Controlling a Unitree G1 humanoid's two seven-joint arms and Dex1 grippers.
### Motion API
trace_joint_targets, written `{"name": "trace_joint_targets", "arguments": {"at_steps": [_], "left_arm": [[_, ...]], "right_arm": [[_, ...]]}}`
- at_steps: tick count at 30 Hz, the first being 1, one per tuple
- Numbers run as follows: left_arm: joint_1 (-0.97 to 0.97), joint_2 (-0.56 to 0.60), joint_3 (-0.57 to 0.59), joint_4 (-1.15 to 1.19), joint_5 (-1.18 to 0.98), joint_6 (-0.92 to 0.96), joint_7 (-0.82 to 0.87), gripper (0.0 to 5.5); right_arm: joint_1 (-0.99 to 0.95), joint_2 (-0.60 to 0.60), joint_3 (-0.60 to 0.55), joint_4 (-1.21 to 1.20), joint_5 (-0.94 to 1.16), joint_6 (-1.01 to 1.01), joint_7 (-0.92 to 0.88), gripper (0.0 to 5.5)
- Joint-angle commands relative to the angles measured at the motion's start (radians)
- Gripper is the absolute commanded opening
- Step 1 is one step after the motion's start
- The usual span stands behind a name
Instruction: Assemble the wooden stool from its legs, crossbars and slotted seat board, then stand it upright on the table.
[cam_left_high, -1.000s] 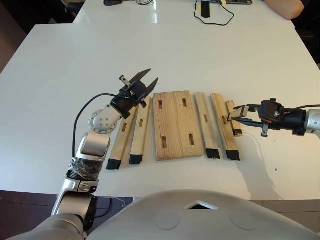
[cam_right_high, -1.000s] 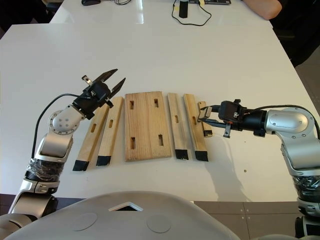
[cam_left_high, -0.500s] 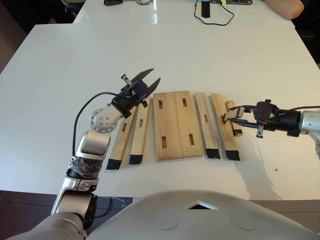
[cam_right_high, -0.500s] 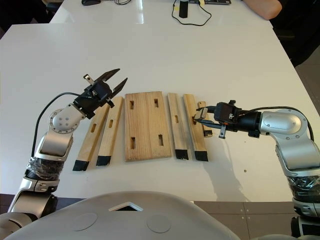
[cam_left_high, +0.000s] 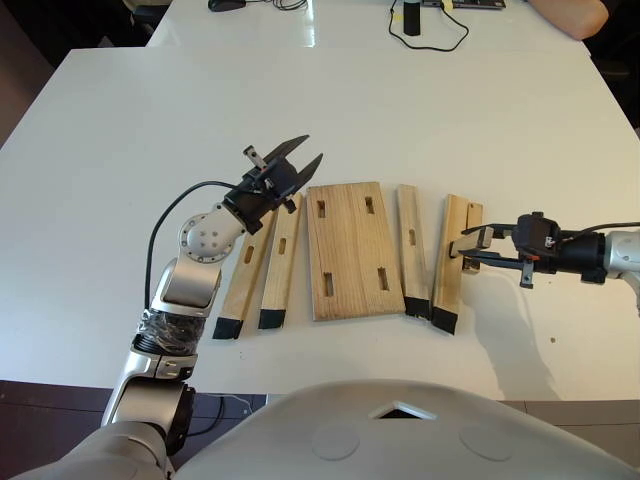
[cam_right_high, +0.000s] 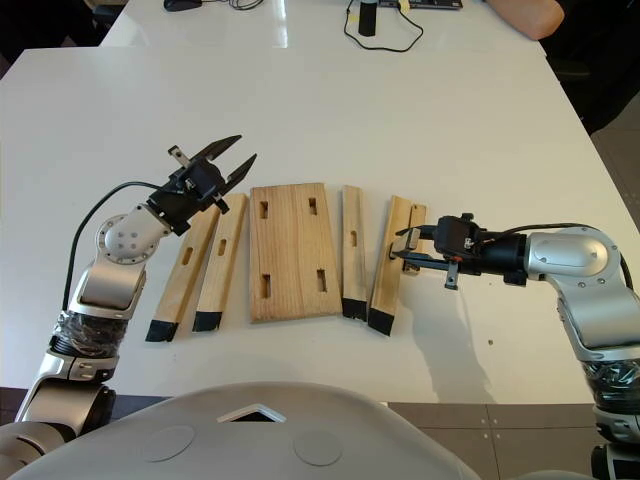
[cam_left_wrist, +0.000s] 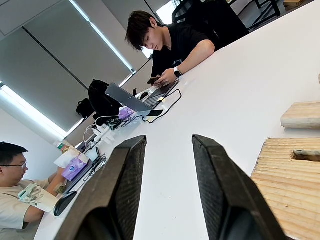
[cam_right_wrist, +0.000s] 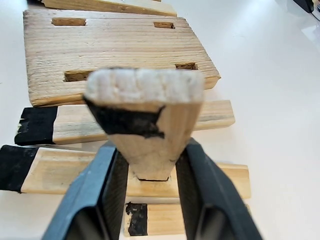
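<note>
You are only getting started, as nothing is looking joined yet. Your right gripper (cam_left_high: 466, 250) is clamping a crossbar (cam_right_wrist: 145, 100) at the outermost leg (cam_left_high: 447, 290), beside the seat board (cam_left_high: 350, 250) lying flat on the tabletop (cam_left_high: 330, 100). Your left gripper (cam_left_high: 290, 160) is hovering, jaws partly open, over the left legs (cam_left_high: 280, 260).

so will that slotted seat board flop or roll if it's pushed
Probably neither: the seat board looks like a thick, flat wooden slab, so likely stiff. Lying flat on the glossy white table, it would probably slide rather than tip.
</note>
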Motion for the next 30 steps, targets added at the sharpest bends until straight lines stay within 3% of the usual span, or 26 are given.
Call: {"name": "trace_joint_targets", "arguments": {"at_steps": [1, 14, 30], "left_arm": [[-0.002, 0.01, -0.005, -0.001, 0.013, -0.001, -0.004, 1.69], [-0.029, 0.022, -0.023, 0.031, 0.014, -0.013, -0.027, 1.69], [-0.032, 0.022, -0.054, 0.033, 0.01, -0.013, -0.058, 1.69]], "right_arm": [[-0.001, 0.004, 0.004, 0.089, 0.008, 0.05, 0.012, 1.28], [-0.12, 0.062, 0.128, 0.316, -0.05, 0.002, 0.01, 1.28], [-0.307, 0.093, 0.257, 0.539, -0.064, 0.061, 0.133, 1.28]]}}
